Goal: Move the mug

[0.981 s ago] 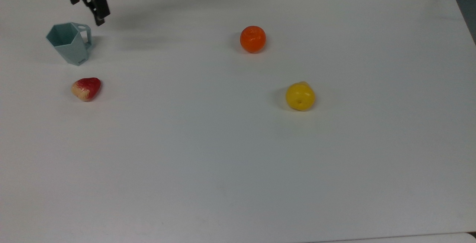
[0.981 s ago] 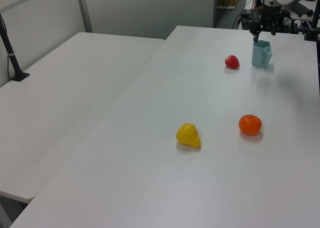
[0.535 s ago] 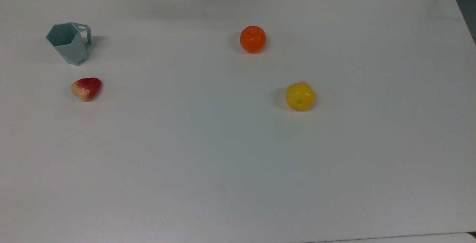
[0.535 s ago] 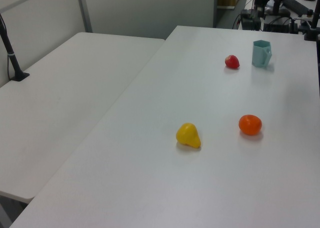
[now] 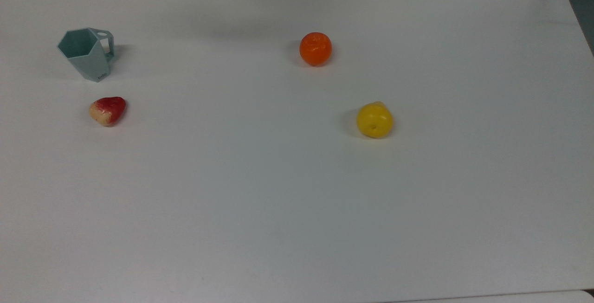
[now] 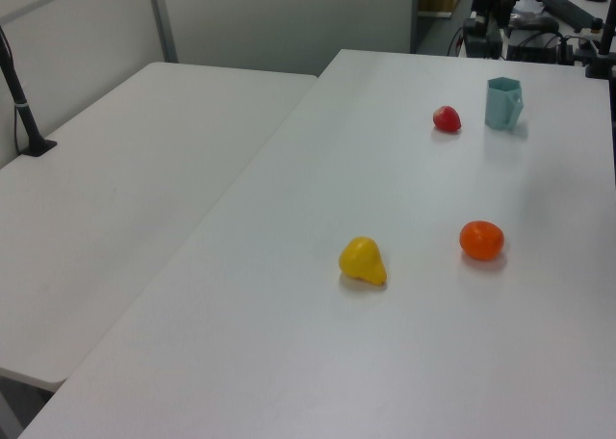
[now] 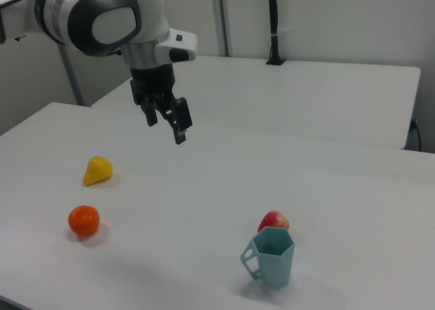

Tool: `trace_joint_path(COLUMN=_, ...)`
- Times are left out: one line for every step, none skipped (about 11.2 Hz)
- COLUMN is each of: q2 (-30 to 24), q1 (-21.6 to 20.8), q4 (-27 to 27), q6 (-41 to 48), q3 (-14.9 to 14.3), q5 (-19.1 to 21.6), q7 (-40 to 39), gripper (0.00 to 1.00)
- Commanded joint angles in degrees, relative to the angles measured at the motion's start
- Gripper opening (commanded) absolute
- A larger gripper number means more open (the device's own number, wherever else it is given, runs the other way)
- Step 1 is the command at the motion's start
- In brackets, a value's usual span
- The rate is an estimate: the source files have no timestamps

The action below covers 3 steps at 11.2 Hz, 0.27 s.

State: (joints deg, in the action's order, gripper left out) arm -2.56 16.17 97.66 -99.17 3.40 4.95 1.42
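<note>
A white counter (image 5: pixel 278 201) holds four things. The mug (image 5: pixel 87 59), pale teal-grey with a six-sided rim, stands upright near the far corner at the top view's left, its small angular handle turned toward the top view's right. Just beside it, nearer the camera in the top view, lies a red and cream fruit (image 5: pixel 107 110). Well apart from both, toward the middle of the counter, sit an orange (image 5: pixel 315 48) and a yellow pear-shaped fruit (image 5: pixel 374 120).

In the right view, the robot's hand (image 7: pixel 177 123) hangs high above the counter, pointing down and tilted, grasping nothing. Its dark fingers stand fully open, with a wide gap between them.

In the right view, the mug (image 7: pixel 270 256) is low and toward the right view's right of the hand, well apart from it, with the handle toward the right view's left, the side facing the hand. The mug's long axis is vertical, open mouth up. By judgement, a reach to the mug would travel down and toward the right view's right, keeping off the red fruit close behind it.
</note>
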Motion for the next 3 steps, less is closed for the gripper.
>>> trace_joint_path(q2=0.19, q1=-0.79, q4=-0.45, q6=-0.41, q3=-0.76, q5=-0.29, q7=-1.17, gripper=1.00)
trace_joint_path(q2=0.19, q1=-0.79, q4=-0.45, q6=-0.41, q3=-0.76, q5=-0.29, q7=-0.99, gripper=1.00)
trace_joint_path(q2=0.10, q1=-0.79, q4=-0.45, q6=-0.32, q3=-0.85, q5=-0.20, q7=-0.90, gripper=1.00)
